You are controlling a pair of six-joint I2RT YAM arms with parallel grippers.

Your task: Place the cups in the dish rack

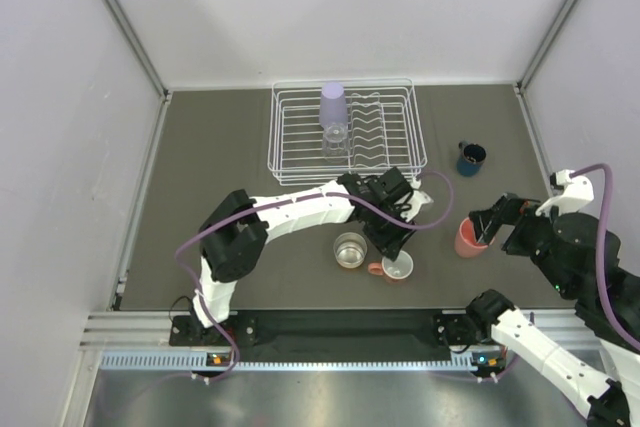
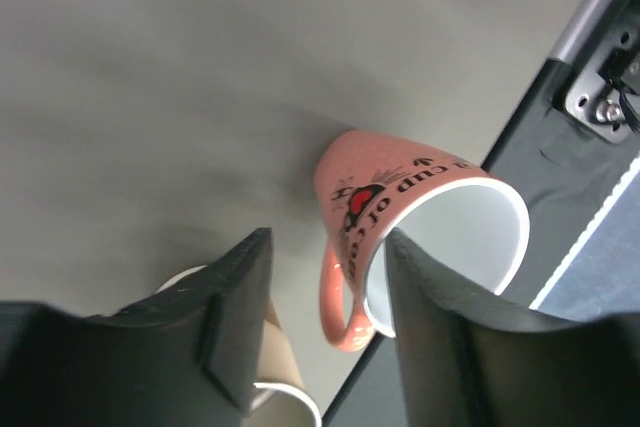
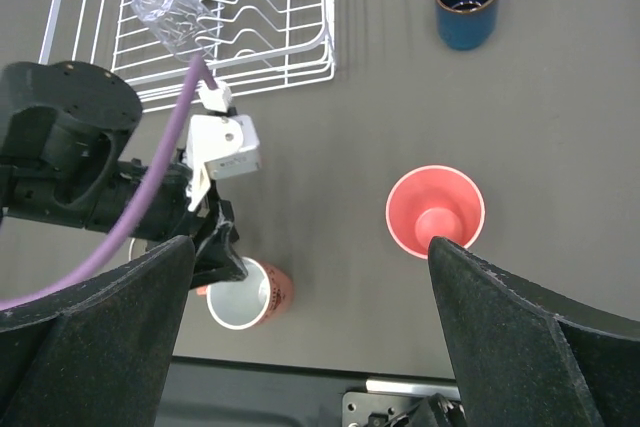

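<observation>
The left gripper (image 2: 328,243) is held with its jaws partly apart, set astride the rim of the salmon-pink mug (image 2: 400,182). No clamp is seen yet. The mug is standing upright on the table (image 1: 220,147), so the rim is probably chosen as the surest purchase. The steel cup (image 1: 350,249) is stood just beside it. The right gripper (image 3: 311,247) is spread wide over the upright pink tumbler (image 3: 435,212). The lavender tumbler (image 1: 333,107) is set inverted in the dish rack (image 1: 290,162), presumably to drain, and the dark blue mug (image 1: 471,157) is left near the rack's right side.
</observation>
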